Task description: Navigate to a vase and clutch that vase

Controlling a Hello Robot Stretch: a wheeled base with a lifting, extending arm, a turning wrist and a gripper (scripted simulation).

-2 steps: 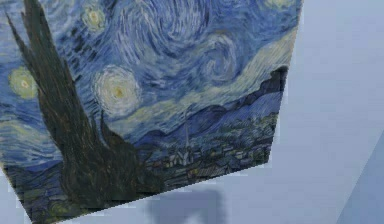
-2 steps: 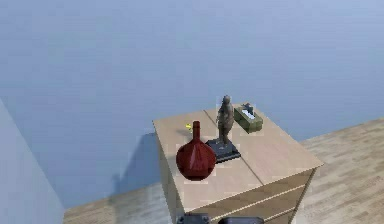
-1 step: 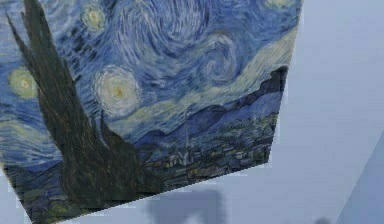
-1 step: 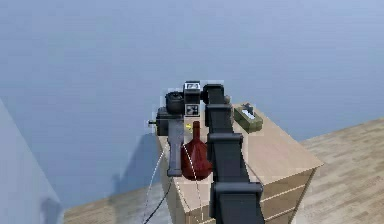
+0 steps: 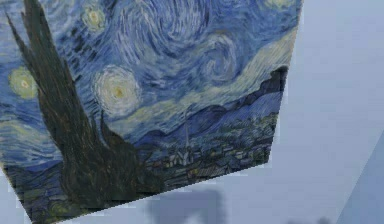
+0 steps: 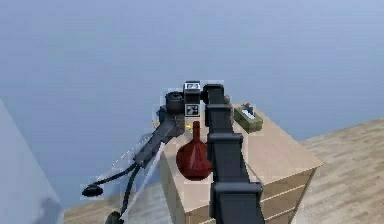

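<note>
A red vase (image 6: pixel 193 157) with a round belly and a narrow neck stands on a light wooden cabinet top (image 6: pixel 275 155), close against the left side of the dark arm bar. The gripper (image 6: pixel 108 200) reaches down and left from the two white marker squares (image 6: pixel 176 101), past the cabinet's left edge. Its thin fingers (image 6: pixel 95 188) end in front of bare wall and floor, and it holds nothing. The vase sits to the right of the fingers, near the gripper's dark body.
A small greenish box (image 6: pixel 248 118) lies on the cabinet top behind the arm. Wooden floor (image 6: pixel 355 170) lies at the arm side view's right. A blue wall (image 6: pixel 100 60) stands behind the cabinet. In the forward view a large swirling night-sky painting (image 5: pixel 150 100) hangs on a pale wall.
</note>
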